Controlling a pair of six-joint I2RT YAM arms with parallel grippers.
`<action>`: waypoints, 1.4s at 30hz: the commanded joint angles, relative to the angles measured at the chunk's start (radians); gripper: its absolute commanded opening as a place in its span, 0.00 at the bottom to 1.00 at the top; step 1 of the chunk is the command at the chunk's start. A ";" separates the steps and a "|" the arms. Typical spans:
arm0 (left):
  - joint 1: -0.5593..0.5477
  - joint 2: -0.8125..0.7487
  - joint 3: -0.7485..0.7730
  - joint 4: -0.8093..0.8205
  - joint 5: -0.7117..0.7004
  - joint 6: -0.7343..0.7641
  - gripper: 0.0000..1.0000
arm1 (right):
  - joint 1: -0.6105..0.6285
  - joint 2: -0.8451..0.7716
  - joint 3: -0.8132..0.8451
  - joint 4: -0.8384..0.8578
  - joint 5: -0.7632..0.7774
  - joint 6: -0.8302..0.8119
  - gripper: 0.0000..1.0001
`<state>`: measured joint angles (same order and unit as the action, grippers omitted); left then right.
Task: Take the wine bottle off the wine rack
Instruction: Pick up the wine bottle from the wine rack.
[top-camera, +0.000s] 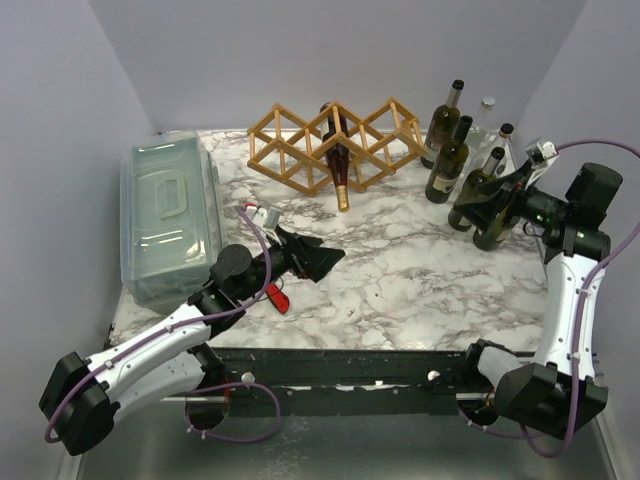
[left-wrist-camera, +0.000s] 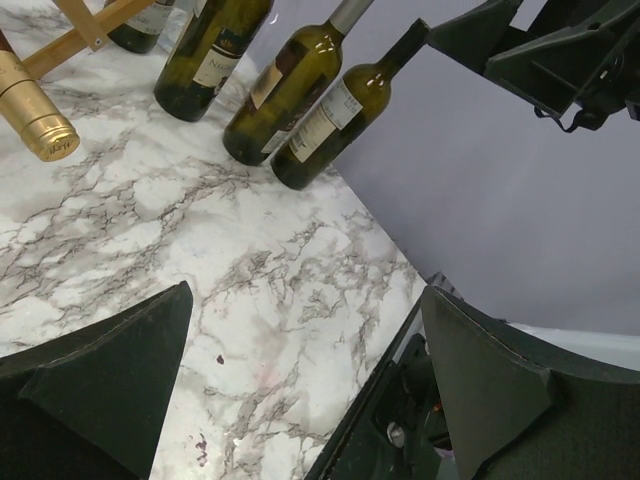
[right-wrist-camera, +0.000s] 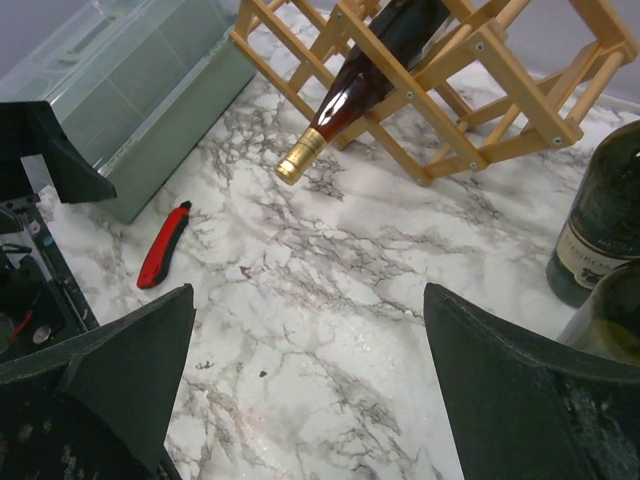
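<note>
Top external view: the wine bottle (top-camera: 337, 155) lies in the middle cell of the wine rack (top-camera: 275, 135) at the upper centre of the frame. Its gold-capped neck (top-camera: 343, 198) slopes down and pokes out toward the lower edge, over the marble desk (top-camera: 400, 270). The left pincer (top-camera: 320, 258) hovers high over the desk just below and left of that neck, spread to its widest and holding nothing. The right pincer (top-camera: 503, 192) sits at the right of the frame, also fully spread and empty, close in among the standing bottles (top-camera: 450, 160).

The step in hand looks like the reach for the bottle. The right wrist view shows the wine bottle (right-wrist-camera: 370, 70) at upper centre, its neck free of the wine rack (right-wrist-camera: 520, 110) slats, so the neck just above the foil is probably the cleanest place to grip. The left pincer seems better placed, with bare desk between it and the neck. The right one would first have to back away from the standing bottles without tipping them.

Whichever goes in, the fingers should straddle the neck squarely before closing. The pull should then run along the bottle's own axis, down-frame and slightly up. A sideways tug would likely drag the light rack along. The red folding knife (top-camera: 277, 298) and the clear lidded bin (top-camera: 170, 215) at left lie clear of that path
</note>
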<state>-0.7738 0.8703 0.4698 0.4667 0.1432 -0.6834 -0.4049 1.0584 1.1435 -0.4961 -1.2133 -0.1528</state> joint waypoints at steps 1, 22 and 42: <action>0.004 0.017 0.069 -0.111 -0.031 0.036 0.99 | 0.005 -0.026 -0.055 -0.048 -0.060 -0.048 0.99; -0.015 0.234 0.409 -0.497 -0.234 0.056 0.99 | 0.031 -0.051 -0.249 -0.080 -0.071 -0.170 0.99; -0.020 0.740 0.848 -0.720 -0.552 0.058 0.98 | 0.069 -0.023 -0.268 -0.136 -0.019 -0.230 0.99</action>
<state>-0.7994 1.5349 1.2316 -0.2253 -0.3321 -0.6464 -0.3447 1.0260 0.8722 -0.5934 -1.2499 -0.3519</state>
